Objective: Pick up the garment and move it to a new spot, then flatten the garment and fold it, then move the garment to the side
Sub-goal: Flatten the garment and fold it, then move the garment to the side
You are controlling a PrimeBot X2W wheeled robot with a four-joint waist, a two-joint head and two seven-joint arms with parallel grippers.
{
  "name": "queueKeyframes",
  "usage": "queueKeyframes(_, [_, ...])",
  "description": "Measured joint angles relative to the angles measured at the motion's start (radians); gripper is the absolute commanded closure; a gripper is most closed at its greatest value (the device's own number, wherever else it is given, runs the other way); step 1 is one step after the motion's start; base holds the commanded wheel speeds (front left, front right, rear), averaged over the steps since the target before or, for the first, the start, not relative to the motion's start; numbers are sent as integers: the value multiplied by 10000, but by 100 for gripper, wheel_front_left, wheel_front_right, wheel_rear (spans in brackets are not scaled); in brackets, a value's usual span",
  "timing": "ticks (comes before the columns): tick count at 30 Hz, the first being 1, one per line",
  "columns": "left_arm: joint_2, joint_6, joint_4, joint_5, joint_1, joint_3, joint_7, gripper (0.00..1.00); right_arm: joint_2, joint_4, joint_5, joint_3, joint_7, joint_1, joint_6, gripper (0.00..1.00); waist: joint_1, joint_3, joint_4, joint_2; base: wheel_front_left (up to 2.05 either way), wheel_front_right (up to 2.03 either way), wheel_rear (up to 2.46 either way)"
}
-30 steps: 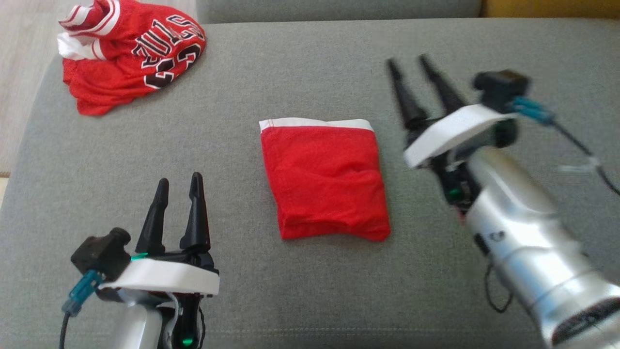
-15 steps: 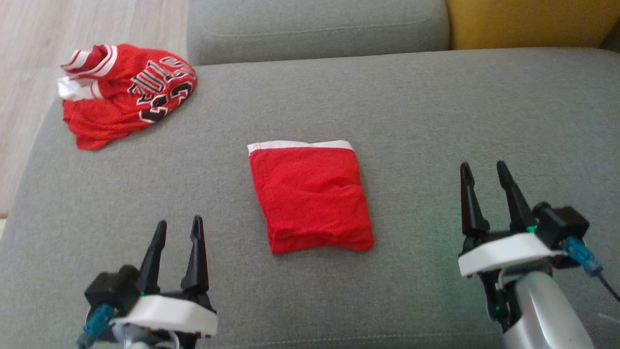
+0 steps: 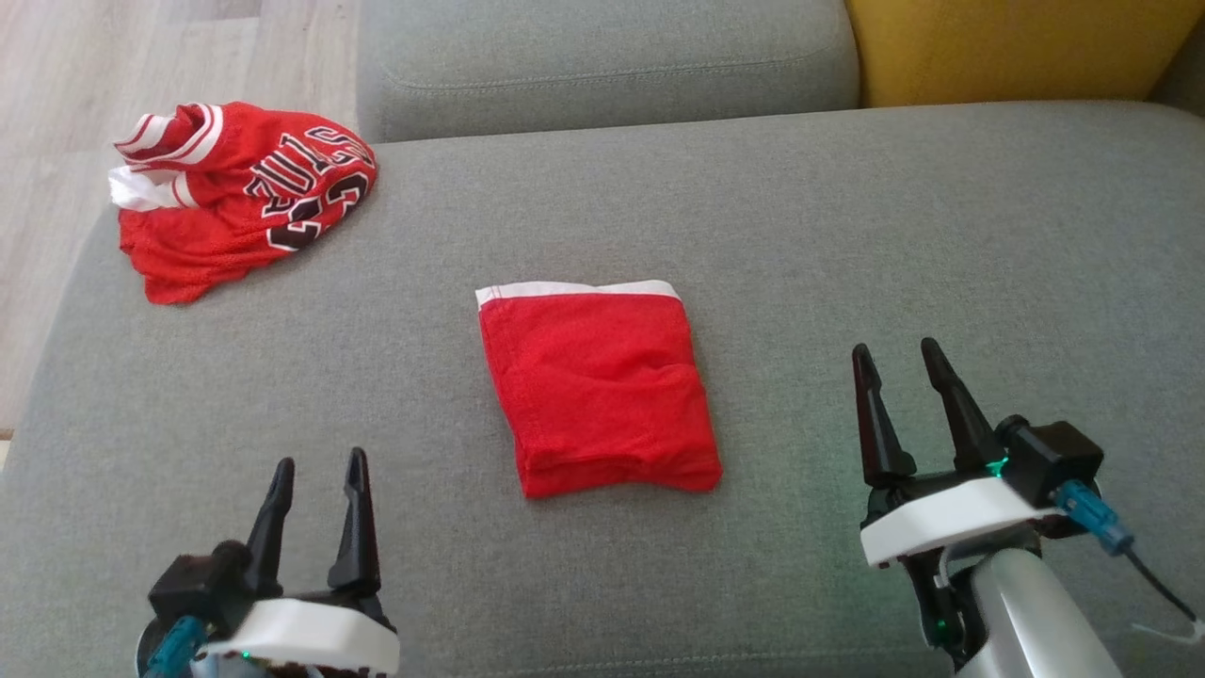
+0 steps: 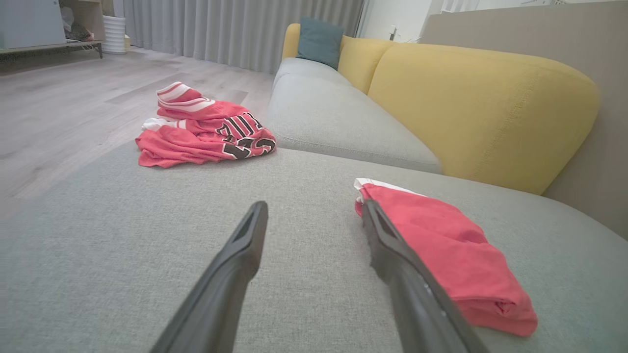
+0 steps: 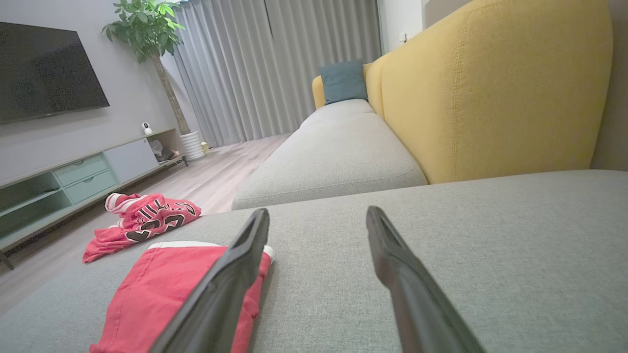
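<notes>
Head view showed a wide grey seat cushion (image 3: 847,235) bearing both cloths; a yellow backrest (image 3: 1017,47) rose beyond the folded red cloth (image 3: 598,391), to its far right; wooden floor (image 3: 56,75) lay beyond the cloth to the far left; that plain cloth, a neat square with a white far edge, sat mid-cushion between the two grippers; the garment (image 3: 240,198) lay well apart from the cloth, farther back and to its left at the cushion's corner, a crumpled heap of red mesh with black white-outlined lettering, striped trim and some white lining; the left gripper (image 3: 318,461) hovered nearer than the cloth and left of it, the right gripper (image 3: 892,347) right of it, both spread wide and empty.
</notes>
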Motion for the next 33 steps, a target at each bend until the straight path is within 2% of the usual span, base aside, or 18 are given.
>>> queueKeyframes(28, [-12, 10, 96, 79, 9, 104, 0, 0, 0, 748, -113, 88, 4, -67, 0, 0, 0, 164, 26, -1, 0, 0, 0])
queueKeyframes(33, [-13, 90, 82, 63, -29, 113, 0, 0, -6, 1319, -184, 717, 790, -1337, 0, 0, 0, 398, -62, -1, 0, 0, 0])
